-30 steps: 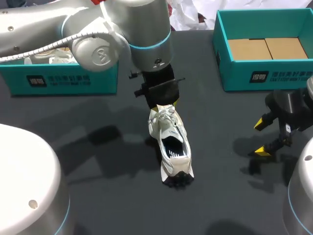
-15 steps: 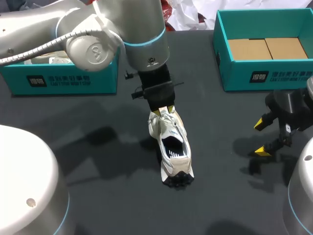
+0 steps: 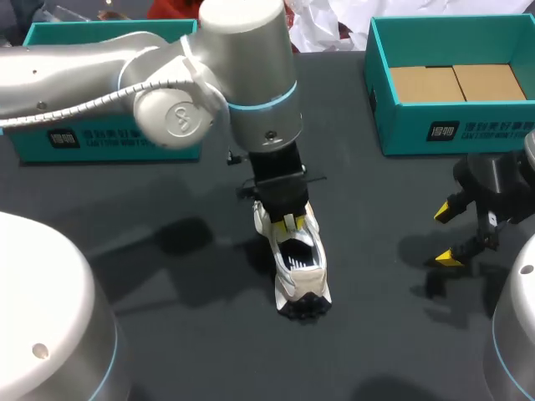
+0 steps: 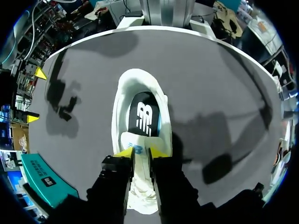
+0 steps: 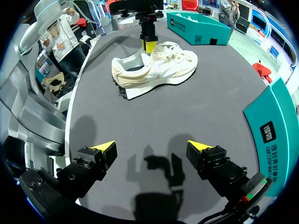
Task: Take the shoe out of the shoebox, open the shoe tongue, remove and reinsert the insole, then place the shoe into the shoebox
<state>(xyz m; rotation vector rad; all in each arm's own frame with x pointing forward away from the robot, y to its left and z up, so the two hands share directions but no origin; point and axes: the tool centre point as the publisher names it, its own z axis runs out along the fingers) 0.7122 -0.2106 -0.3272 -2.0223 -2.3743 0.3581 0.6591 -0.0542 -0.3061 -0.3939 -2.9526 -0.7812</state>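
The shoe (image 3: 299, 267) lies mid-table (image 3: 376, 342), heel toward the near edge. The left shoebox (image 3: 100, 142) sits at the far left corner, the right shoebox (image 3: 451, 129) at the far right. The left gripper (image 3: 288, 222) is above the shoe's far half, pinching the tongue (image 4: 139, 150). The right gripper (image 3: 447, 234) hangs by the right edge, well apart from the shoe

The ten o'clock shoebox (image 3: 84, 140) and two o'clock shoebox (image 3: 468, 131) carry black logos with illegible print; the insole (image 4: 144, 117) bears a white emblem.
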